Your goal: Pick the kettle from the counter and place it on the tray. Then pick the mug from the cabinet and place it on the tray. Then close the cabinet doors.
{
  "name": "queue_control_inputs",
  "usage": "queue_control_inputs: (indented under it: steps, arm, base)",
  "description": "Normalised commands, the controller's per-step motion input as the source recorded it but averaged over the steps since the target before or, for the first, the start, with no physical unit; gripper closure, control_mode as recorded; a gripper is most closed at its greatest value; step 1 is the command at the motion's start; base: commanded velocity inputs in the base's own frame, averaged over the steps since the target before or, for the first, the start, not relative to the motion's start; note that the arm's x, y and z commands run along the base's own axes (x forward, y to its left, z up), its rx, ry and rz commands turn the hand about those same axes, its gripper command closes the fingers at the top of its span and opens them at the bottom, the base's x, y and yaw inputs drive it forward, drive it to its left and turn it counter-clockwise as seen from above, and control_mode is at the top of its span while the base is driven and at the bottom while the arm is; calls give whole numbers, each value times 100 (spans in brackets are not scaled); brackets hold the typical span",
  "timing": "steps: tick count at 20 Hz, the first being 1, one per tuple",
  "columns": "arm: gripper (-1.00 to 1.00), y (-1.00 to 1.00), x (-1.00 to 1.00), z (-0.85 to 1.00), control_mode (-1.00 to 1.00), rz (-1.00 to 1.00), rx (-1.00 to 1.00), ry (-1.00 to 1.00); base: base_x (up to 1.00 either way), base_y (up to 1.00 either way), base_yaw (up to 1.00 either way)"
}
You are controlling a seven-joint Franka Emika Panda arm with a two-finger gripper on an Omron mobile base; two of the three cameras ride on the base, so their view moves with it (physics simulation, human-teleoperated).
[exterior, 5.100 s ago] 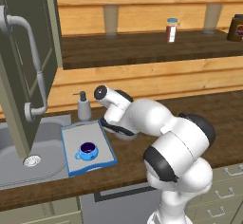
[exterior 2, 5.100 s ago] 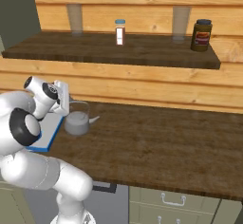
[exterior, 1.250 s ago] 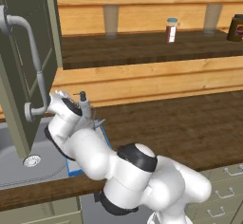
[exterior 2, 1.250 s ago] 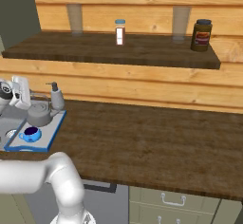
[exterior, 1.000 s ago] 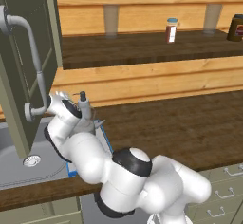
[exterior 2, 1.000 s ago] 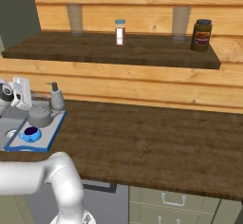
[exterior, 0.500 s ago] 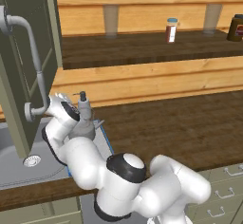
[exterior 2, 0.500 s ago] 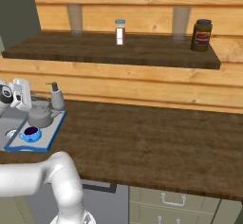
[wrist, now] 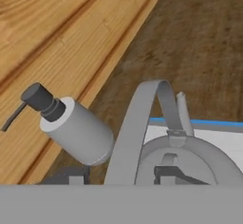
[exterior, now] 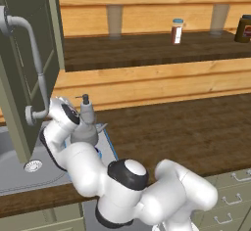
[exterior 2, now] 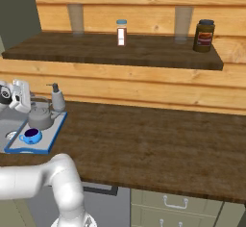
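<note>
Hand (exterior 2: 19, 96) of mine sits at the far left, beside the squat grey metal kettle (exterior 2: 40, 116); I cannot tell how far its fingers are parted or whether they grip anything. That kettle stands on the flat grey blue-rimmed tray (exterior 2: 54, 130) on the dark brown wood-grain worktop (exterior 2: 158, 142), with the small bright blue mug (exterior 2: 31, 135) nearer on it. Just beyond the kettle stands a slim grey pump-top soap bottle (wrist: 73, 125). An olive-green cabinet door (exterior: 25, 66) hangs open at left.

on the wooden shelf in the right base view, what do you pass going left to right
Translucent grey glass → small white bottle with a blue cap and red label → second translucent grey glass → dark brown jar with a black lid and red label.
</note>
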Motion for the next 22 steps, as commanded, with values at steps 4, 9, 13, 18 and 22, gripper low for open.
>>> queue_control_inputs:
  steps: [4, 9, 13, 18, 22]
  arm:
    - [-100, -2, -5, 0, -100, 0, 0, 3]
    - [-100, 0, -16, 6, -100, 0, 0, 1]
    - [-100, 0, -29, 21, -100, 0, 0, 0]
    - [-100, 0, -28, 25, -100, 0, 0, -2]
    - [-100, 0, -29, 7, -100, 0, 0, -6]
  base:
    - [0, 0, 0]
    - [0, 0, 0]
    - [0, 0, 0]
    - [0, 0, 0]
    - [0, 0, 0]
